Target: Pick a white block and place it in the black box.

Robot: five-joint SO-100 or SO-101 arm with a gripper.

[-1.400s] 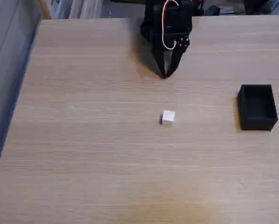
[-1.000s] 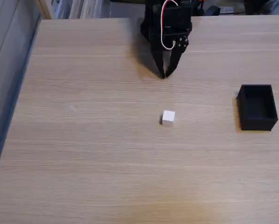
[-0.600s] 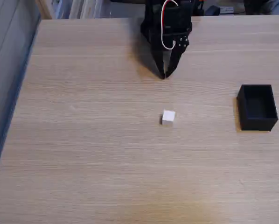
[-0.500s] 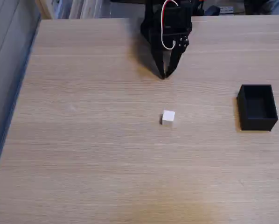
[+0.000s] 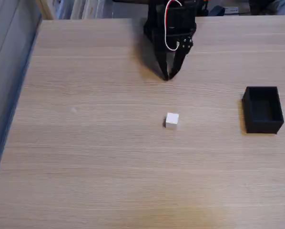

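In the fixed view we see the block (image 5: 171, 120) sitting alone on the counter (image 5: 95, 157), near the middle, untouched. The gripper (image 5: 168, 76) hangs at the far edge with its fingers (image 5: 160, 62) pointing toward us, their tips drawn together to a point and nothing between them. The block lies almost straight below those tips in the picture, well apart from them and perhaps a touch to the right. Being a cube, it offers no long axis to line up on. The box (image 5: 262, 109) stands well off to the right, empty as far as its dark interior lets us judge. We reckon the reach must come forward, fingers spreading first.
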